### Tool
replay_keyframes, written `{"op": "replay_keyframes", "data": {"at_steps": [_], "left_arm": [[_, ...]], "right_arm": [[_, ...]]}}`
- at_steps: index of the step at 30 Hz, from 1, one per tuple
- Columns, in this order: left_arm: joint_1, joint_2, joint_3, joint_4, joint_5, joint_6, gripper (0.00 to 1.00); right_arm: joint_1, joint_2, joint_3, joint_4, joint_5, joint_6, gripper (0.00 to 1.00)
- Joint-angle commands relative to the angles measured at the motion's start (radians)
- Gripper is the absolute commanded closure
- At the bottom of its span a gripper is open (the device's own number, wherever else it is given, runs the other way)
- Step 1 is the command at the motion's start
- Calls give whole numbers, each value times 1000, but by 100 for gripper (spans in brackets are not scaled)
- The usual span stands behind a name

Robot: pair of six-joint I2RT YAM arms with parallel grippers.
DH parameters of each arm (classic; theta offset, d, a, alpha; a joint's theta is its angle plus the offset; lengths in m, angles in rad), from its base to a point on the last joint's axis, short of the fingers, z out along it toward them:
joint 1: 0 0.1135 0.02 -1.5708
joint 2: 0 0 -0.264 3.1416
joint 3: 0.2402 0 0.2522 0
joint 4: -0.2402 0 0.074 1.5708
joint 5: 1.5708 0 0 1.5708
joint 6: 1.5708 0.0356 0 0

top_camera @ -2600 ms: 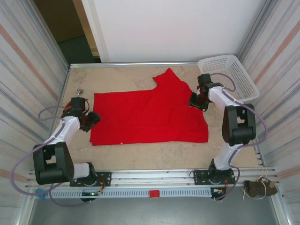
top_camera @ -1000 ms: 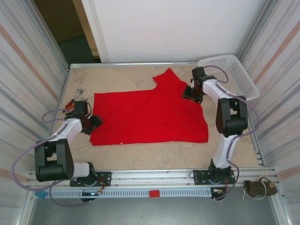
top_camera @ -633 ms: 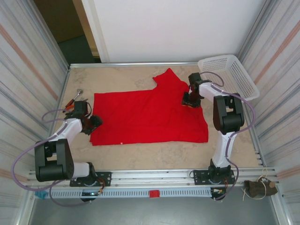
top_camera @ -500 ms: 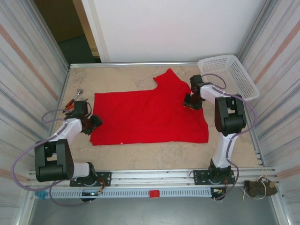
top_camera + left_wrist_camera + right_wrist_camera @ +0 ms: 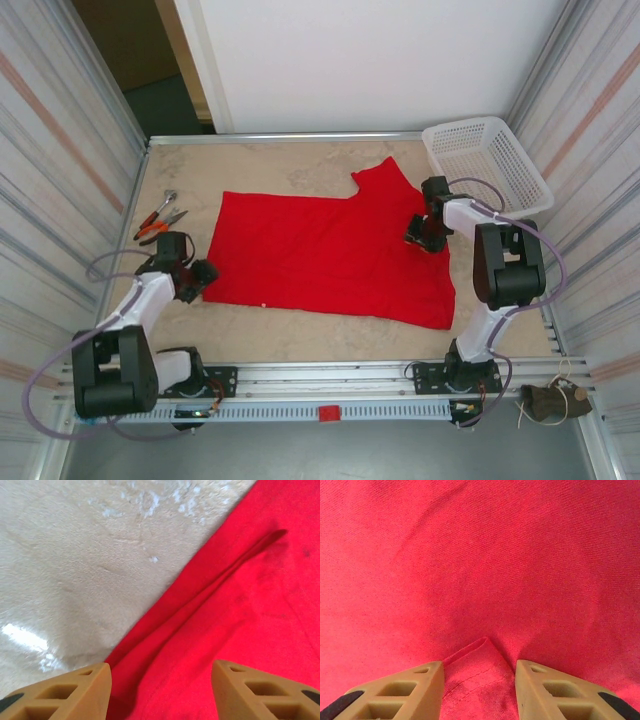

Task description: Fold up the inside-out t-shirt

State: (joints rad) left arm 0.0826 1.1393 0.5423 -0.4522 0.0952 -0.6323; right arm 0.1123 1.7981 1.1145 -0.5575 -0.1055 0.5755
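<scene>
The inside-out t-shirt (image 5: 330,250) lies spread flat on the table, bright red, with one sleeve pointing to the far side. My left gripper (image 5: 198,275) rests at the shirt's near left corner. In the left wrist view its fingers (image 5: 75,692) stand wide apart with flat red cloth (image 5: 240,605) and a long crease between them. My right gripper (image 5: 421,233) sits on the shirt's right part below the sleeve. In the right wrist view its fingers (image 5: 400,692) are apart, and a small folded, stitched hem (image 5: 479,672) lies in the gap.
A white mesh basket (image 5: 490,160) stands at the far right corner. Red-handled pliers (image 5: 155,222) lie on the beige table (image 5: 250,165) left of the shirt. Striped walls close in both sides, and a metal rail runs along the near edge.
The shirt has slid to the right and turned a little, its near right corner coming closer to me. Both grippers moved with it, the right one rightward and nearer, the left one nearer.
</scene>
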Motion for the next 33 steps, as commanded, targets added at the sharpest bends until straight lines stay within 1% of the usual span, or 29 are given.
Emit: {"op": "replay_keyframes", "data": {"at_steps": [1, 3, 5, 8, 10, 13, 14, 17, 21, 24, 27, 29, 33], "left_arm": [[-3, -77, 58, -46, -39, 6, 42], [-1, -59, 124, -39, -36, 47, 40], [-1, 9, 211, -23, -17, 98, 39], [-1, 188, 378, -2, 40, 180, 38], [-1, 335, 504, -8, 87, 232, 38], [-3, 518, 673, -40, 115, 277, 39], [-4, 571, 724, -45, 125, 287, 39], [-10, 702, 857, -51, 137, 296, 38], [-32, 850, 1017, -76, 136, 309, 38], [-46, 937, 1105, -90, 122, 318, 38], [-47, 1011, 1161, -102, 133, 313, 38], [-47, 1031, 1177, -100, 136, 312, 38], [-47, 1057, 1204, -103, 145, 312, 37]], "right_arm": [[7, -59, 94, -52, -79, -28, 58], [17, -69, 173, -83, -85, -41, 58], [25, -59, 262, -113, -62, -59, 55], [26, 15, 424, -157, -26, -78, 51], [27, 86, 527, -161, -2, -96, 44], [29, 197, 666, -161, -1, -133, 39], [30, 239, 715, -162, 17, -142, 37], [30, 356, 859, -159, 30, -178, 34], [29, 526, 1069, -195, 40, -205, 33], [27, 661, 1255, -250, 49, -218, 33], [23, 793, 1421, -301, 57, -212, 32], [17, 842, 1469, -308, 53, -202, 32], [-4, 894, 1472, -268, 18, -164, 32]]}}
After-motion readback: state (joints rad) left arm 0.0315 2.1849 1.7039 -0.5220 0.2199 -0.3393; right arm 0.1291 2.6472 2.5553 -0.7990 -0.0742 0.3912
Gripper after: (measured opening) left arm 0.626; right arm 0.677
